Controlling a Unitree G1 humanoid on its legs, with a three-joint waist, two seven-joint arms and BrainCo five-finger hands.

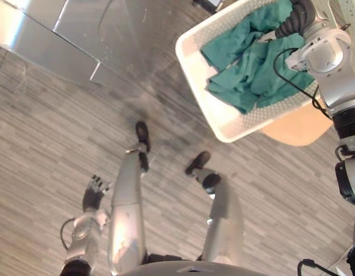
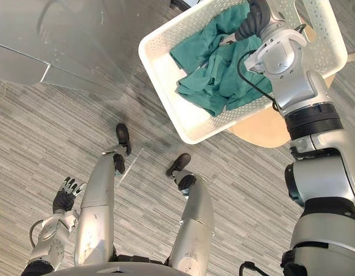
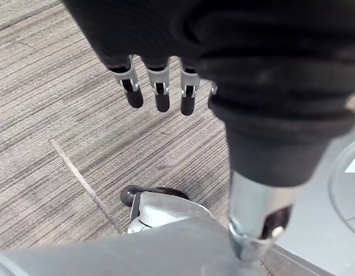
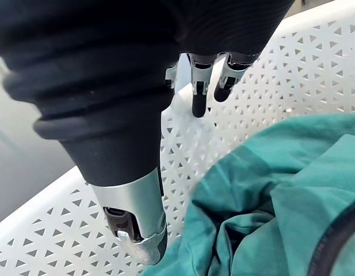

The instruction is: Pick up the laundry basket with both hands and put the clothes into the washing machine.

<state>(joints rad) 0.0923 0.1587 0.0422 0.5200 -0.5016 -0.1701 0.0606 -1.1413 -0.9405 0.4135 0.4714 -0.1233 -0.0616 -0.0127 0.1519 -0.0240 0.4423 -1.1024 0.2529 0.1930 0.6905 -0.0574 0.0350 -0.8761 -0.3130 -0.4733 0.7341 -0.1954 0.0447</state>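
A white perforated laundry basket (image 1: 191,63) stands at the upper right, tilted in the picture, with teal clothes (image 1: 252,69) bunched inside it. My right arm reaches over the basket's near rim, and my right hand (image 2: 255,20) is inside the basket above the clothes. The right wrist view has its fingers (image 4: 198,95) straight and close to the basket's inner wall (image 4: 246,138), holding nothing, with the teal cloth (image 4: 281,195) just below. My left hand (image 1: 92,195) hangs low at my left side over the floor, fingers (image 3: 160,92) relaxed and open.
The basket rests on a pale wooden round stool (image 1: 298,126). A glossy grey panel (image 1: 79,40) fills the upper left. Grey striped carpet floor (image 1: 45,149) lies between the panel and the basket.
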